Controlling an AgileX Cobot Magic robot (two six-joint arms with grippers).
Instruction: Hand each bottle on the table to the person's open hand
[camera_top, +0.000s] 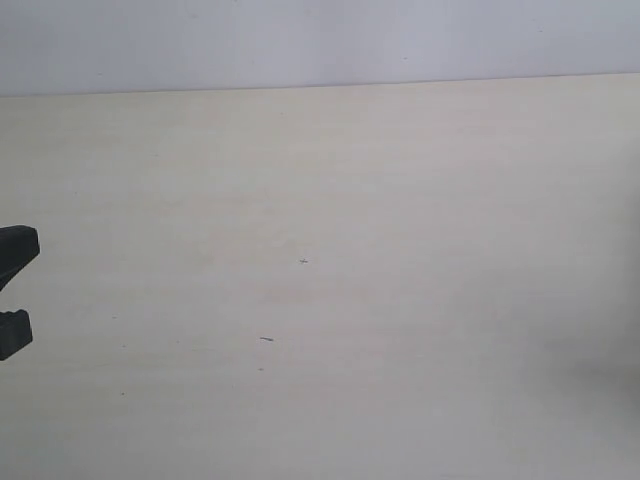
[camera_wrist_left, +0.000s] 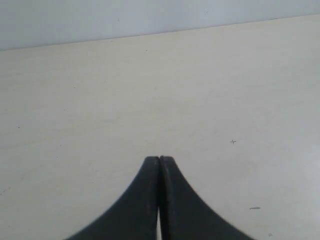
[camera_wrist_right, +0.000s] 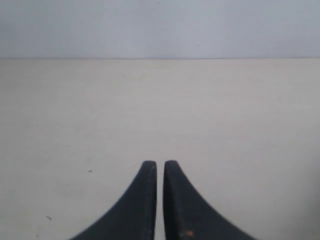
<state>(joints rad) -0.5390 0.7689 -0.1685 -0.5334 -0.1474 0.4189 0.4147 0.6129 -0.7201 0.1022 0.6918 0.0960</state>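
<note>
Left claw pinched fully shut, right claw at a hairline slit, both on nothing; table carries specks toward 7 o'clock, no bottle or hand in view, so risk is any bottle off-frame gets missed.

The table looks matt and smooth.

One pale beige table is lying in view. Two black grippers are showing: the left gripper and the right gripper. Two tiny dark specks are dotting the table.
</note>
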